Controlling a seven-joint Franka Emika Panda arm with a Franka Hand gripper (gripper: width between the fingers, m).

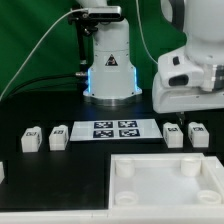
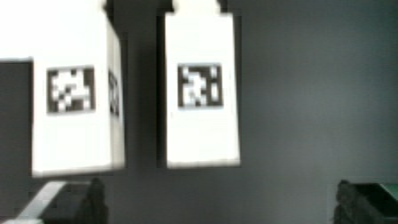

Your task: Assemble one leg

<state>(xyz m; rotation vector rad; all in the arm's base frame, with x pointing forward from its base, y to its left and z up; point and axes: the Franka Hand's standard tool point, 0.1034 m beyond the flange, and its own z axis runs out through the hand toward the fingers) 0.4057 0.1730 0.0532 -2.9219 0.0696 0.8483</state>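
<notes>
The gripper (image 2: 214, 203) is hovering low over a pair of legs at the exterior view's right. Its jaws are standing wide apart and holding nothing, and both dark fingers (image 2: 64, 200) are showing in the wrist view with bare table (image 2: 294, 110) between them. The leg (image 2: 201, 95) nearest the jaw midline is lying flat on the table, marker face up. It is lying just beside a second leg (image 2: 75, 100), with only a narrow dark gap separating the two. The step in hand is judged to be the approach for a pick. Doing it well is depending on centring the jaws over the chosen leg alone, so that one finger is dropping into that gap and not onto the neighbour. The jaws are already lining up to close across the leg's short width, so the descent is best made straight down. The white square part (image 1: 165, 185) is waiting nearby, and the marker board (image 1: 113, 129) is lying clear of the approach.
</notes>
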